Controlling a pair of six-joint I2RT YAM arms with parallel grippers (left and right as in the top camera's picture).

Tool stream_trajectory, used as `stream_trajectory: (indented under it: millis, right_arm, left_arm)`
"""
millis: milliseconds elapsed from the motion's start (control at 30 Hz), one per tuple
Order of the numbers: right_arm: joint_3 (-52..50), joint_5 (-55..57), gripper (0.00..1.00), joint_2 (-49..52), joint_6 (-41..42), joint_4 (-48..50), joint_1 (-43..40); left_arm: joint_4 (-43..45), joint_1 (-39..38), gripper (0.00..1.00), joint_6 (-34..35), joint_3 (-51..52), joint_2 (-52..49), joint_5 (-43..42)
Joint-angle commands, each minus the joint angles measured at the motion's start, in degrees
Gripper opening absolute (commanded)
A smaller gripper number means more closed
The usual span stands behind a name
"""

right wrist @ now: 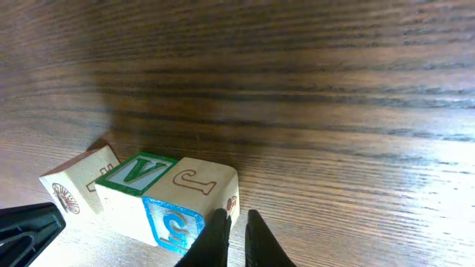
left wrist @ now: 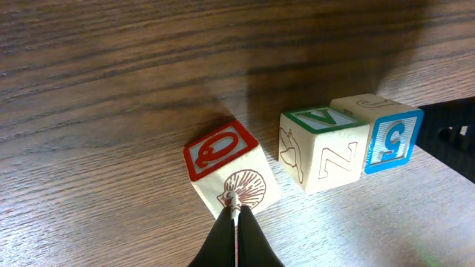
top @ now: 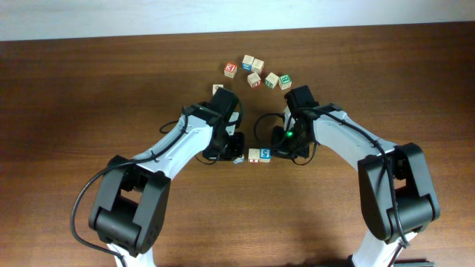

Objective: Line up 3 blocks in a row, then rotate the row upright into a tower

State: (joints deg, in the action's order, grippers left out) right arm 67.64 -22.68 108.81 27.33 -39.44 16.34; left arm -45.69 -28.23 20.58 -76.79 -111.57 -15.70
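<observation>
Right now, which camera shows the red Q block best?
Left wrist: the red Q block sits centered, its Q face and shell side clear. Right wrist shows its shell side and another pale side at the left. Overhead, the left arm mostly hides it.

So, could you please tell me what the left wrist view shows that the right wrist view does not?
Left wrist only: the red Q face on the Q block. Both: the left gripper, shut, tips against that block's shell-drawn side; the right gripper, tips at the end face of the J block; the three-block row, green-topped V block in the middle.
</observation>
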Motion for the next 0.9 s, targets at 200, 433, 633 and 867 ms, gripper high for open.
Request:
stream_trajectory:
  millis: [200,433,633,867]
  right_arm:
    - [-0.24,-1.11,0.10,0.52,0.61,1.31,0.70]
    - [-0.24,-0.68,0.11,0.52,0.61,2.03,1.73]
    - [-0.24,-0.70,0.10,0.63,1.29,3.58,1.73]
    - [-0.24,-0.90,0.11,1.22,1.68,4.15,1.73]
  left_arm:
    - [-3.08,7.89,0.05,-0.94,-1.42,3.08,-0.04]
    - [-0.98,6.69,0.06,-0.90,1.05,2.80,-0.90]
    - [0.04,5.49,0.03,-0.90,1.38,2.78,-1.68]
    - [0.92,4.55,0.02,-0.90,2.54,2.78,-2.40]
